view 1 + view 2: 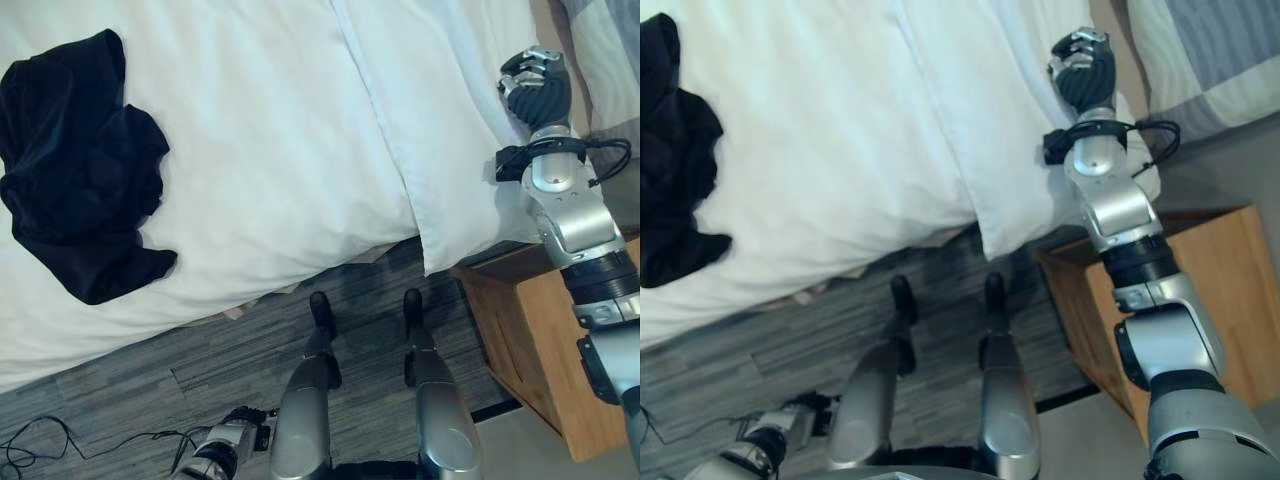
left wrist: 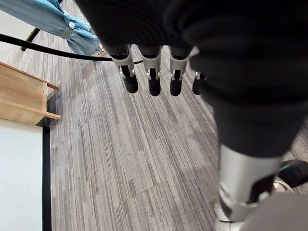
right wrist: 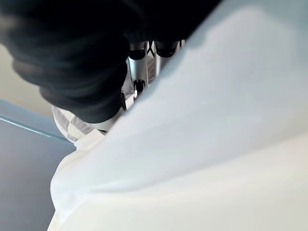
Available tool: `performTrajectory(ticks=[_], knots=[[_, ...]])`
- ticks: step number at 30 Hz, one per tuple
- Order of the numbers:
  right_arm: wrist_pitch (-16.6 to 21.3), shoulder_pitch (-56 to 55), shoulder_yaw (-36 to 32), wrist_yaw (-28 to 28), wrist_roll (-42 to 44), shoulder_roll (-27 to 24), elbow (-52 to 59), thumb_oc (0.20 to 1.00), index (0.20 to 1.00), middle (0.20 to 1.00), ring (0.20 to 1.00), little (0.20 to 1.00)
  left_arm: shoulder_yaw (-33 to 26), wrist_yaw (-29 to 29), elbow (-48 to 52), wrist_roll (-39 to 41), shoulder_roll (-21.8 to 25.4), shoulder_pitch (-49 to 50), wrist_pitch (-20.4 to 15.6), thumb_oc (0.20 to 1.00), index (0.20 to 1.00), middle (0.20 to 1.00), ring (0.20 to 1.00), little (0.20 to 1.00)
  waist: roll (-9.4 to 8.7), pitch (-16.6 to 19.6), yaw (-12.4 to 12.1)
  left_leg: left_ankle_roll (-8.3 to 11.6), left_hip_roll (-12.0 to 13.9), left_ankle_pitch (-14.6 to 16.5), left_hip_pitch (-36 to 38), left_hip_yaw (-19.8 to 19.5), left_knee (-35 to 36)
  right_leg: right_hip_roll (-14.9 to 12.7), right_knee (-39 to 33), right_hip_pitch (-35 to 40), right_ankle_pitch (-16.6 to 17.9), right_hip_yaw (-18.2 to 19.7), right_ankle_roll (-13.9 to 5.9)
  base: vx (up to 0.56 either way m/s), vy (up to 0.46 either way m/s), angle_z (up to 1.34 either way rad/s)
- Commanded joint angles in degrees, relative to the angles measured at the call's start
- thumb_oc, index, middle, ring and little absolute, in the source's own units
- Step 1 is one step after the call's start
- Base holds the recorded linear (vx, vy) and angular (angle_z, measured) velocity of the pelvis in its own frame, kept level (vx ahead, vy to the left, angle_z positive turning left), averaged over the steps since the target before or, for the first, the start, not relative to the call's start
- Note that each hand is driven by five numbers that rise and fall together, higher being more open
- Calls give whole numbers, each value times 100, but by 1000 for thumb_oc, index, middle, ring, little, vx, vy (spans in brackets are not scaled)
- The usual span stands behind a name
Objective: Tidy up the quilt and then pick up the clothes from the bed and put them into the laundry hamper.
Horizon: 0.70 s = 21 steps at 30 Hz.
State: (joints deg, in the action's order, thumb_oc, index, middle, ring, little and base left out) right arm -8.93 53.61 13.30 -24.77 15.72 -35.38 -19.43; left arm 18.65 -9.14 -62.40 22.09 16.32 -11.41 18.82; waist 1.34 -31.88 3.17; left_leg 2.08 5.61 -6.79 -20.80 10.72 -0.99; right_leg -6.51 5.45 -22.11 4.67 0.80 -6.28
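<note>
Floor: grey striped carpet (image 1: pixel 230 350) runs along the bed's near edge, closest to the camera.
Left robot hand: hanging low over that carpet (image 2: pixel 154 77), well short of the bed, fingers straight and relaxed, holding nothing.
Clothes: a dark, crumpled garment (image 1: pixel 80 165) lies on the bed toward its left end, untouched.
Quilt: the white quilt (image 1: pixel 260 140) covers the bed, its folded corner drooping over the edge to the right of the garment; some creases show.
Right robot hand: reaching up at the quilt's right side (image 1: pixel 538 85), near the pillow; fingers curled, though whether they pinch the cloth cannot be told.
Pillow: a grey-checked pillow (image 1: pixel 605 60) sits at the bed's far right.
Nightstand: a wooden nightstand (image 1: pixel 540 340) stands just right of the quilt corner, crowding the right arm.
Progress: judged early; quilt-tidying seems under way, while the garment has yet to be picked up and taken to a hamper.
</note>
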Motion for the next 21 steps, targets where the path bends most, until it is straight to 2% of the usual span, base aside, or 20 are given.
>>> performTrajectory(ticks=[1, 3, 7, 8, 11, 17, 21], knots=[[-203, -945, 81, -2, 28, -77, -536, 200, 200, 200, 200, 200, -6, -177, -371, -24, -132, 191, 187, 1000, 1000, 1000, 1000, 1000, -50, 209, 211, 295, 356, 644, -449, -349, -1050, -286, -38, -342, -40, 44, -172, -33, -11, -1], [-182, -1432, -107, -78, 150, -39, -1002, 200, 200, 200, 200, 200, 6, -304, -345, 167, -194, 113, 238, 1000, 1000, 1000, 1000, 1000, -55, 209, 298, 279, 346, 664, -557, -306, -1079, -311, -17, -475, -23, 77, -182, -49, -12, -2], [-182, -1432, -108, -78, 150, -39, -1002, 200, 200, 200, 200, 200, 6, -304, -345, 167, -194, 113, 238, 1000, 1000, 1000, 1000, 1000, -55, 209, 297, 279, 346, 664, -557, -306, -1079, -311, -17, -475, -23, 77, -182, -15, 27, -4], [75, -2642, -337, -46, 280, 142, -1909, 200, 200, 200, 200, 200, -57, -188, -332, 60, -219, 168, 112, 1000, 1000, 1000, 1000, 1000, 26, 209, 459, 281, 305, 631, -546, -228, -979, -330, 20, -572, -37, 101, -136, -67, 125, 0], [202, -3276, -410, 10, 236, 270, -2018, 200, 200, 200, 200, 200, -98, -86, -295, -86, -161, 237, 49, 1000, 1000, 1000, 1000, 1000, 37, 209, 537, 275, 274, 613, -418, -188, -884, -334, -6, -509, -26, 107, -125, -61, 124, 8], [311, -4452, -628, -215, 286, 507, -2230, 200, 200, 200, 200, 200, -279, -62, -238, -520, -57, 364, -74, 1000, 1000, 1000, 1000, 1000, -79, 209, 750, 238, 265, 707, 202, 14, -764, -310, -165, -21, 14, 184, -158, -75, 107, -9], [807, -4791, -1011, -516, 522, 637, -2615, 200, 200, 200, 200, 200, -319, -16, -395, -1052, -33, 411, -177, 1000, 1000, 1000, 1000, 1000, -202, 236, 802, 238, 287, 778, 994, 204, -555, -317, -476, 730, 85, 223, -250, -45, 128, -1]])
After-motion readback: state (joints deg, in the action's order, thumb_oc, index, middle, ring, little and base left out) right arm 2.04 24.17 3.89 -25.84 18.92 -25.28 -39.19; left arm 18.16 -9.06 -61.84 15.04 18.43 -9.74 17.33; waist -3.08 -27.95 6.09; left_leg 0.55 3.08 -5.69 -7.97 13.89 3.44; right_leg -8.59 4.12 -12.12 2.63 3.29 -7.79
